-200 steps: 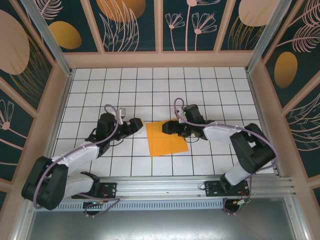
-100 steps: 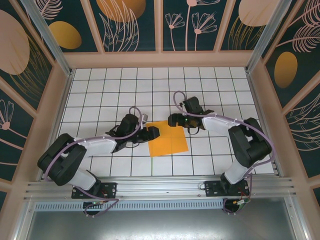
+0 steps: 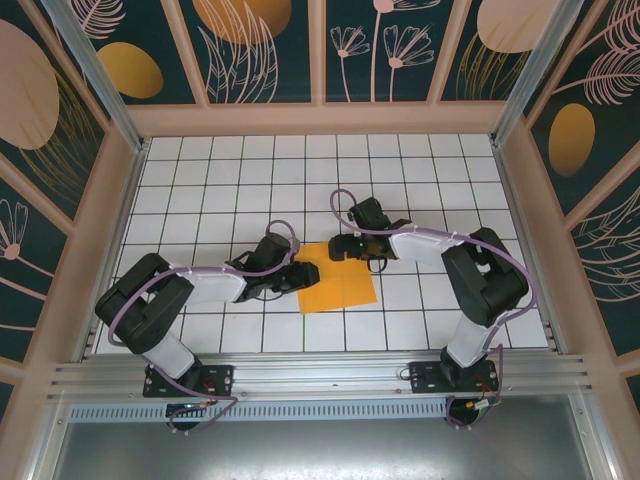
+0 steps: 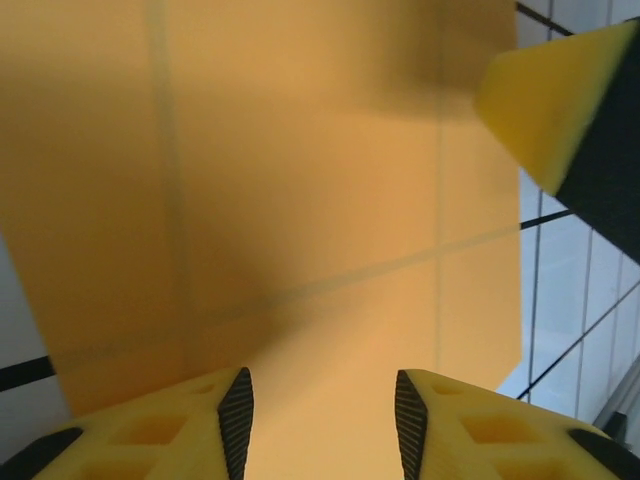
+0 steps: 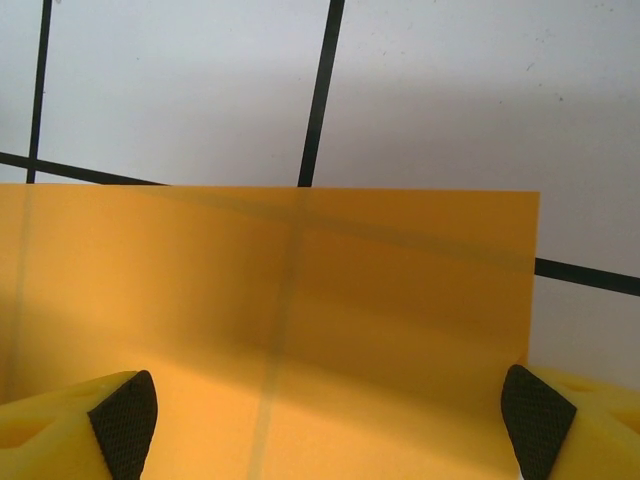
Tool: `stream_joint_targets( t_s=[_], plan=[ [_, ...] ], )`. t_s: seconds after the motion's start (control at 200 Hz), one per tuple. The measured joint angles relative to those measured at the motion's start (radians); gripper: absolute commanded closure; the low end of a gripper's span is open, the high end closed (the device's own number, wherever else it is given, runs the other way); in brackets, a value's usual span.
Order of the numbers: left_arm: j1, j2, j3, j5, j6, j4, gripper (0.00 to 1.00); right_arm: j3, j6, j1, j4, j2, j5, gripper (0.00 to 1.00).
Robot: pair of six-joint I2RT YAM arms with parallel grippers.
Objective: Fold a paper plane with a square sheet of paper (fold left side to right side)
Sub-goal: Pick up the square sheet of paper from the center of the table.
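The square sheet of paper (image 3: pixel 342 286) lies flat on the white grid table, bright orange, with tile lines showing faintly through it. My left gripper (image 3: pixel 303 272) sits low at its left edge, jaws open, and in the left wrist view the sheet (image 4: pixel 300 200) spreads out ahead of the gripper (image 4: pixel 322 405). My right gripper (image 3: pixel 338 248) is at the sheet's far edge. It is wide open above the sheet (image 5: pixel 300 300), with the gripper (image 5: pixel 330 420) holding nothing. One yellow right fingertip (image 4: pixel 545 95) shows at the left wrist view's upper right.
The tiled table (image 3: pixel 230 180) is boxed in by patterned walls (image 3: pixel 320 50) on three sides. An aluminium rail (image 3: pixel 320 375) runs along the near edge by the arm bases. Both arms reach inward, and their grippers are about one tile apart.
My left arm has swung right until its gripper reached the sheet's left edge. My right gripper has slid right and slightly farther back along the sheet's far edge. The sheet has not moved.
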Motion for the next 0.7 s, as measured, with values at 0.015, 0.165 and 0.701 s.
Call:
stream_joint_targets(
  t_s=[0.015, 0.165, 0.701],
  plan=[
    [-0.001, 0.002, 0.0, -0.003, 0.0, -0.002, 0.56, 0.0, -0.001, 0.002, -0.002, 0.001, 0.002, 0.08],
    [-0.004, 0.01, 0.007, -0.012, 0.0, -0.008, 0.6, 0.003, -0.002, 0.009, -0.004, 0.006, 0.018, 0.08],
    [-0.01, 0.028, 0.012, -0.032, -0.003, 0.018, 0.65, -0.003, 0.015, 0.063, -0.04, -0.01, -0.058, 0.27]
  ],
)
